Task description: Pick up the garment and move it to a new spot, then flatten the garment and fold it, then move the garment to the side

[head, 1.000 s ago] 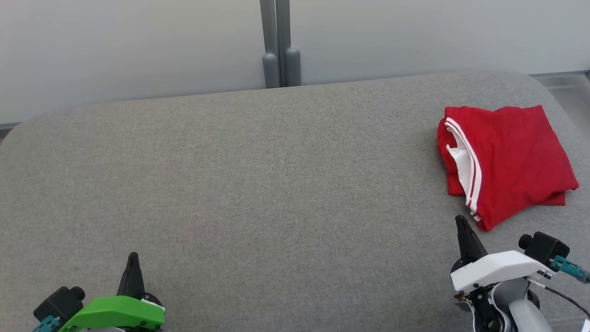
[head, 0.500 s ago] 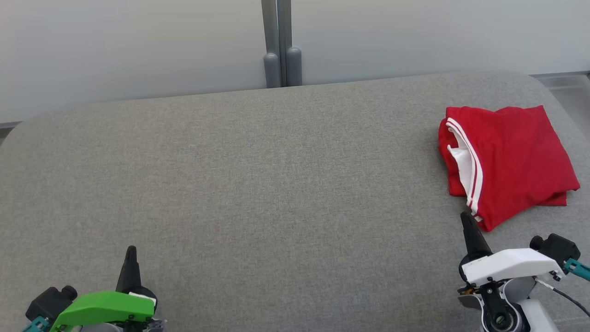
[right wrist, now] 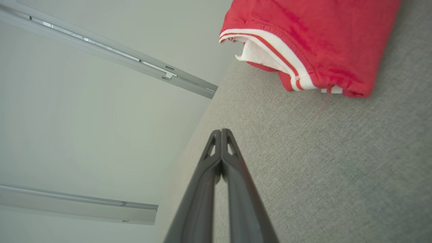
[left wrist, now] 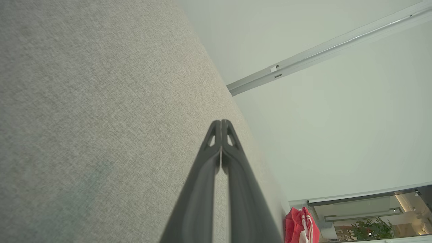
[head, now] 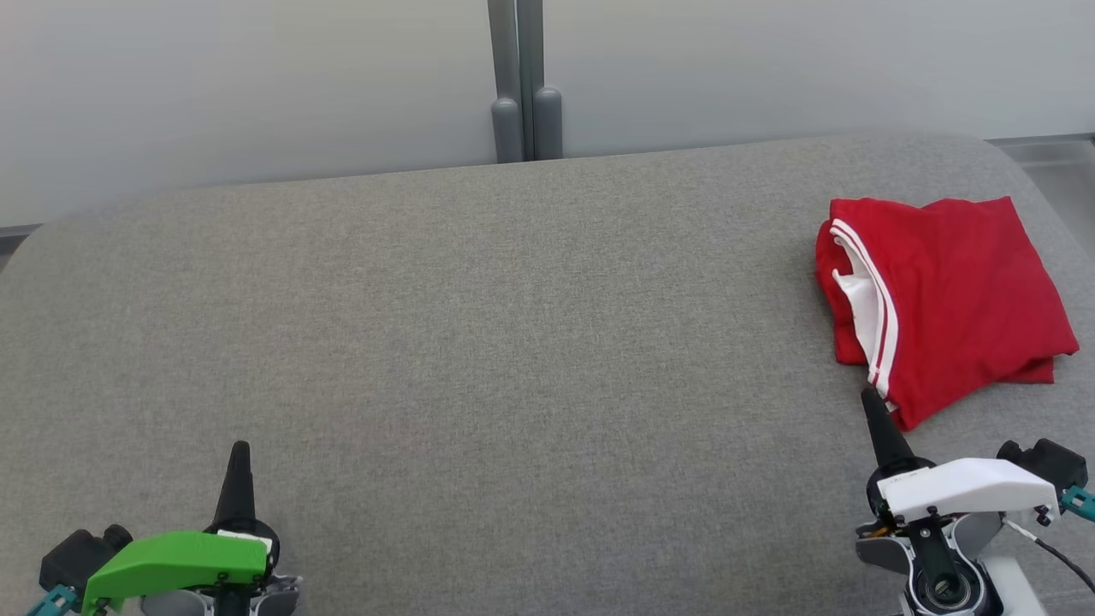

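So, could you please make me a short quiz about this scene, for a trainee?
1. True or false: the garment lies folded on the right side of the surface.
2. The right gripper is: A open; B shut and empty; C shut on the garment.
3. Which gripper is nearer the garment?
Key: 1 true; 2 B; 3 the right one.
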